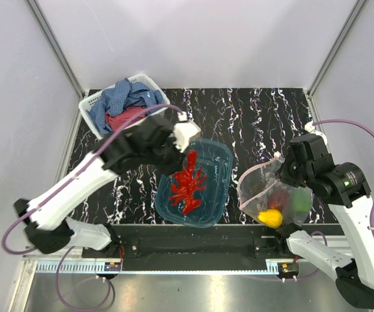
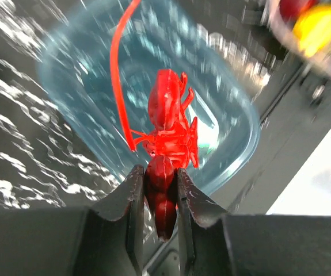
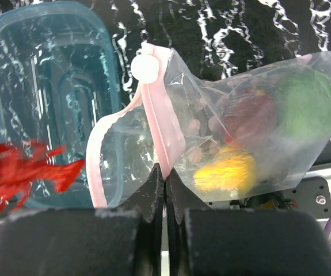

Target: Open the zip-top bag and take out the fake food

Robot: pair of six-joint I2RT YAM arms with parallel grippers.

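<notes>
Dangling red lobster (image 1: 188, 185) over teal tub (image 1: 220, 170), with zip-top bag (image 1: 263, 185) gripped at right.
Lobster's claw clamped between fingers of left gripper (image 2: 159, 178); right gripper (image 3: 164, 179) pinched tight on pink zip strip of open-mouthed bag near front right edge of table (image 1: 265, 110), yellow fruit (image 3: 225, 171), green pepper (image 3: 306, 100) and dark red fruit (image 3: 248, 115) inside.

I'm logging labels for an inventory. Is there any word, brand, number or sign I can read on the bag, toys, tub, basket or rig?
No text can be read in any view.
The zip-top bag, red lobster, teal tub and white basket show no print.
The fine tick marks on the rail at the near edge are too small to read.
</notes>
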